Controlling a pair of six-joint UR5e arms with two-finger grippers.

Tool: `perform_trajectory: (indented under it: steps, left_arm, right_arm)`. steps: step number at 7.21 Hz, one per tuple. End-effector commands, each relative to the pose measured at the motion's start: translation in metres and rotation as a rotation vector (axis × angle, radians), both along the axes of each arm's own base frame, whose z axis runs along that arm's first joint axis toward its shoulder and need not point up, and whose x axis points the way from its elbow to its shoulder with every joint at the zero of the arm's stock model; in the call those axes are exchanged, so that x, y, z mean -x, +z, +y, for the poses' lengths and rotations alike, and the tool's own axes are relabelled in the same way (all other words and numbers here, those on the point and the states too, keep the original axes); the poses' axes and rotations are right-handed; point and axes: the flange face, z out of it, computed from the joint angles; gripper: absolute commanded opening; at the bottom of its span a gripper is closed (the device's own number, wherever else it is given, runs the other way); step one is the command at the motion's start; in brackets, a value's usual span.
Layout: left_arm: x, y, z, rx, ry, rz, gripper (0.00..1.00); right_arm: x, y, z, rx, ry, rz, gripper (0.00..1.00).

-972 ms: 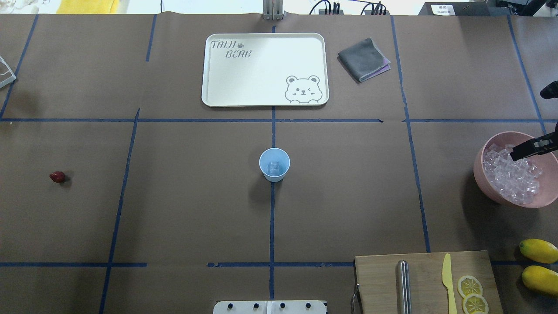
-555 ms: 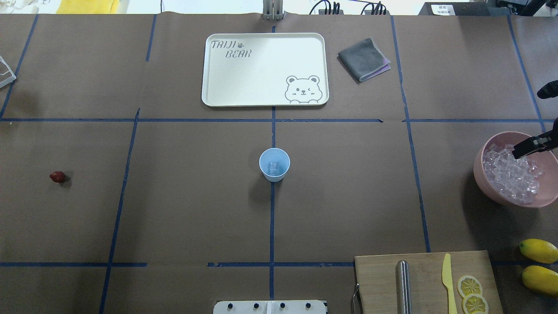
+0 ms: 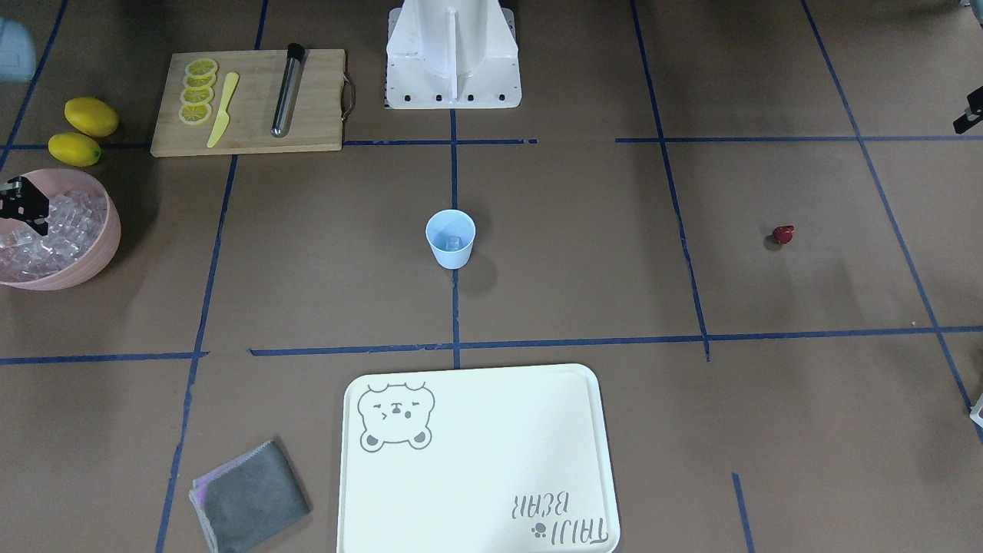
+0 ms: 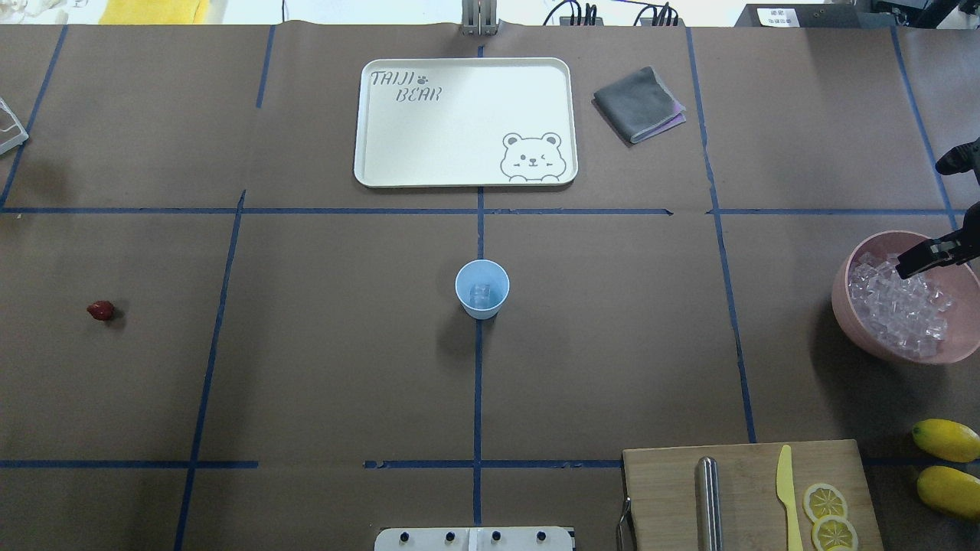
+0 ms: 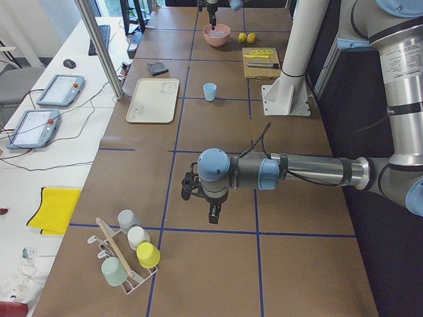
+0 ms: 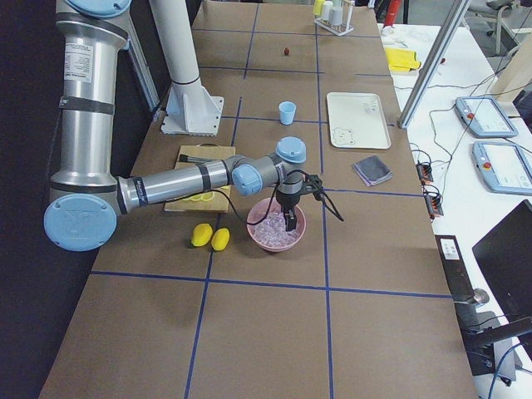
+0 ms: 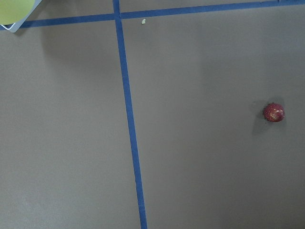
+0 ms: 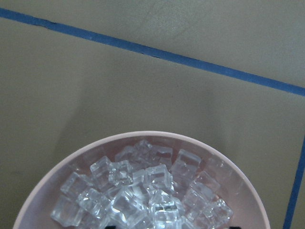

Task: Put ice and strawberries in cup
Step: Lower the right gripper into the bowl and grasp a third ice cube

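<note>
**Status: Right Gripper Over the Ice Bowl**

Nearest the robot base, the cutting board (image 4: 666, 490) and two lemons (image 4: 945, 440) lie on the right. At mid-table, the cup (image 4: 481, 288) stands upright at centre with one ice cube (image 4: 481, 292) inside. The strawberry (image 4: 100, 310) lies well apart on the left. The ice (image 4: 899, 306) fills the pink bowl (image 4: 842, 306). The right gripper (image 6: 289, 221) hangs over the bowl; its fingers are open. The left gripper (image 5: 212, 216) hovers above bare table; its finger spread cannot be determined. Farthest are the tray (image 4: 459, 122) and the folded cloth (image 4: 638, 104).
</note>
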Motion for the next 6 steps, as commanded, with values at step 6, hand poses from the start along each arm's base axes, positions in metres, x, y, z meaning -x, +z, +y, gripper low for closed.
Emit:
perform_trajectory:
  steps: [6]
  left_arm:
    - [0.0000,-0.0028,-0.0002,-0.006,0.000,0.000,1.00]
  right_arm:
    - [0.0192,0.0120,0.0055,0.006,-0.040,0.001,0.70]
